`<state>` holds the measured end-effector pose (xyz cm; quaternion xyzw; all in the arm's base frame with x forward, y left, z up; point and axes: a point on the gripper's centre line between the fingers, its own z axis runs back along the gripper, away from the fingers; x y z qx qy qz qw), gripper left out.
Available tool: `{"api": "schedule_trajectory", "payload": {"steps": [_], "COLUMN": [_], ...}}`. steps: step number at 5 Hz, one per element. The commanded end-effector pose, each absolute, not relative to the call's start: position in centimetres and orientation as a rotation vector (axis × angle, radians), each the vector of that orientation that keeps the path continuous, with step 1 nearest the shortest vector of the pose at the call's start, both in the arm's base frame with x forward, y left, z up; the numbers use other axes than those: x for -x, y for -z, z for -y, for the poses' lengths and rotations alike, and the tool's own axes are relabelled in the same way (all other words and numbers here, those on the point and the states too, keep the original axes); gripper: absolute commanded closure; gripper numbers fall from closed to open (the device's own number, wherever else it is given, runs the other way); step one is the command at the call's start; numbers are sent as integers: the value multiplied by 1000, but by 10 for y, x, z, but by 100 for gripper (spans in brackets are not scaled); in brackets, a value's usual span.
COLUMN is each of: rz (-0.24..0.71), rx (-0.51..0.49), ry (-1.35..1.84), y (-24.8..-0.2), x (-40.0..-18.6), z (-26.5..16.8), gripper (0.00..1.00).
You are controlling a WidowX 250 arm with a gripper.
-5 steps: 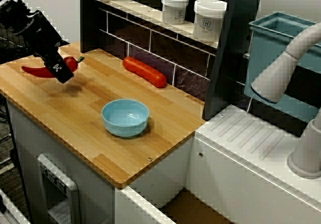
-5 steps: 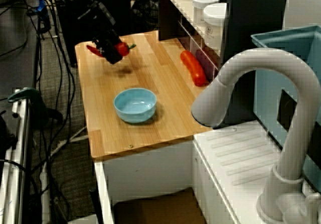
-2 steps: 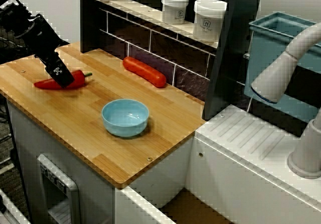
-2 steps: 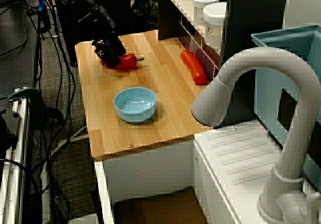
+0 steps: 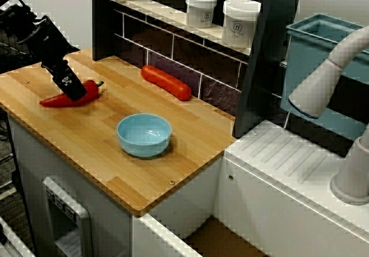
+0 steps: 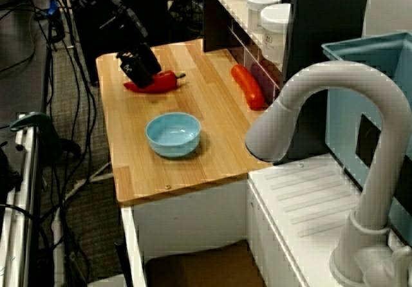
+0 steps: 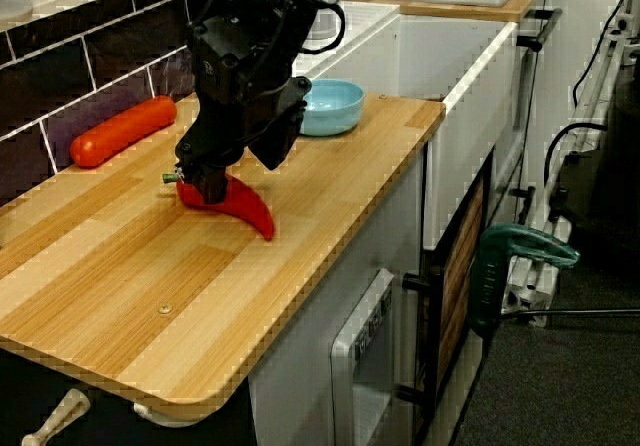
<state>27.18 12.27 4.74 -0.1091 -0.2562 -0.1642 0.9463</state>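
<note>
No text can be read. The smaller white jar (image 5: 201, 9) and the larger white jar (image 5: 240, 22), upper middle on the shelf (image 5: 167, 16), bear small dark label marks, too blurred to read.

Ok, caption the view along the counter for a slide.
Gripper at a red chili on the wooden counter, blue bowl behind.

The pincer (image 7: 203, 181) looked matt black plastic. The red pepper (image 7: 245, 206) at its tip was smooth and glossy. The counter (image 7: 120, 266) beneath it was pale wood, satin-smooth with visible grain. The blue bowl (image 5: 144, 134), near the pincer, shone like glazed plastic. The 2 white jars (image 5: 201, 9), well apart from it, looked smooth matt plastic.
</note>
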Motion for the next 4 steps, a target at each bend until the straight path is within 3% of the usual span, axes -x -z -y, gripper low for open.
{"api": "schedule_trajectory", "payload": {"steps": [1,4], "rz": [558,610], "rx": [236,162], "ry": [335,570], "y": [-63,-92], "x": [-293,-321], "z": [-115,-91], "gripper": [0,0]}}
